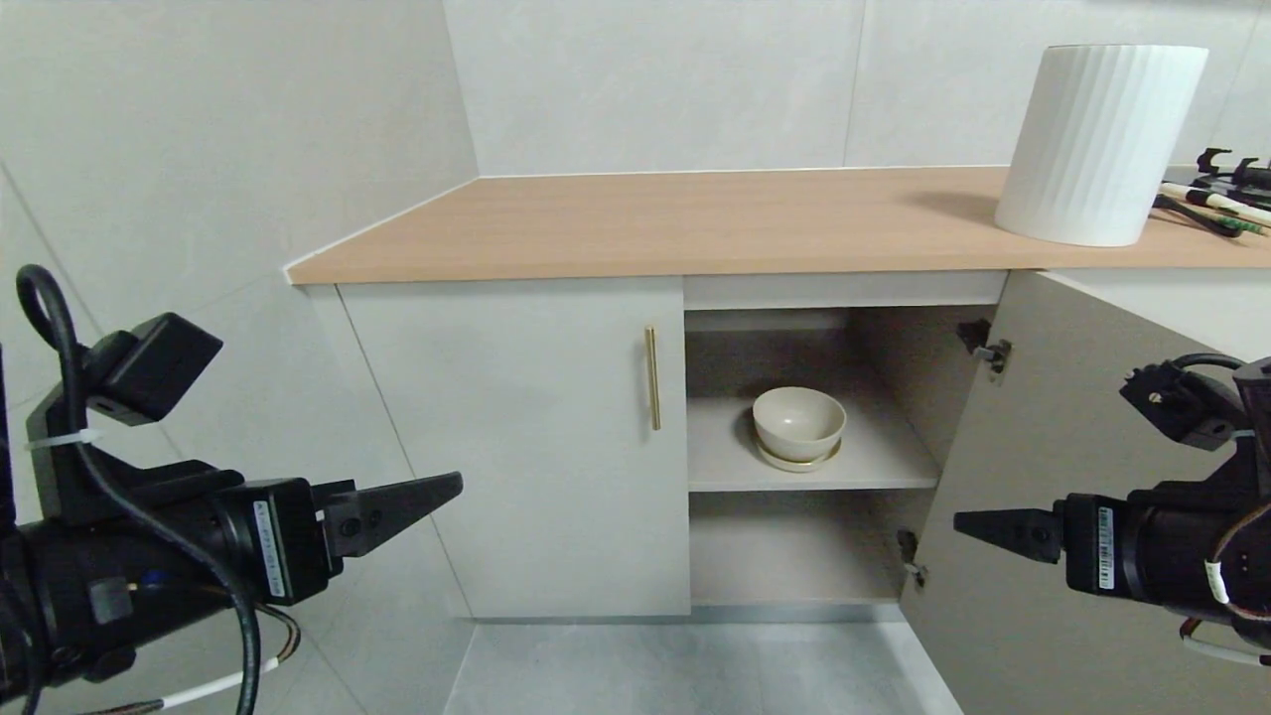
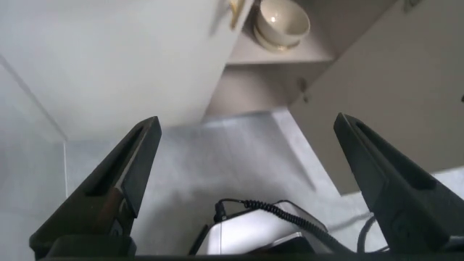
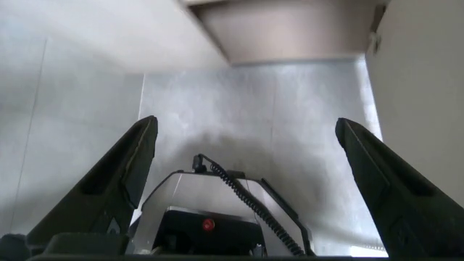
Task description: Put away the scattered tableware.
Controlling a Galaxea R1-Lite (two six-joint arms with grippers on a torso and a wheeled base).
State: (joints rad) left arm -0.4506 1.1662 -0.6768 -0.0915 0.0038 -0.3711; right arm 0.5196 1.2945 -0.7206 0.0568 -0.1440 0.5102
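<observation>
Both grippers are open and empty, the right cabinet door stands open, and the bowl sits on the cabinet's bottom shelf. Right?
Not quite. The bowl sits on the upper shelf, on a small plate, not on the bottom one; the head view shows it. Otherwise yes: the left gripper and right gripper are open and empty, and the right door stands open.

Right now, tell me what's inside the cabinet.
A bowl sits on a plate on the shelf. The closed left door hides that half.

Head cam looks fwd/down at cupboard (image 1: 516, 447); both wrist cams face floor (image 3: 275, 123), left sharing bowl (image 2: 283, 22) w/ head.
</observation>
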